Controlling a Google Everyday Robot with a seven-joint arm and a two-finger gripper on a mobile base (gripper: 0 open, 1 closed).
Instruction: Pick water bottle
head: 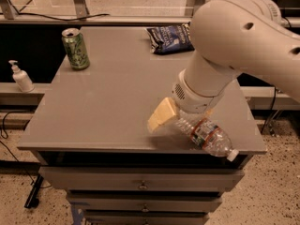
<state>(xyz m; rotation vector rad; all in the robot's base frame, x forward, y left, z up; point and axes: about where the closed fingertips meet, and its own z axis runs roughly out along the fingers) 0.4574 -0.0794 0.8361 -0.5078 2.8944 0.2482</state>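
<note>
While the water bottle (209, 136) lies on its side at the near right edge of the surface (112, 102), the end effector (169, 119) sits low at its base; it is still mostly open, and closing. This looks like the grasp step, and the next move calls for a firm hold before lifting. The green can (76, 49) and dark snack bag (168, 38) stand far off, clear of the way.
</note>
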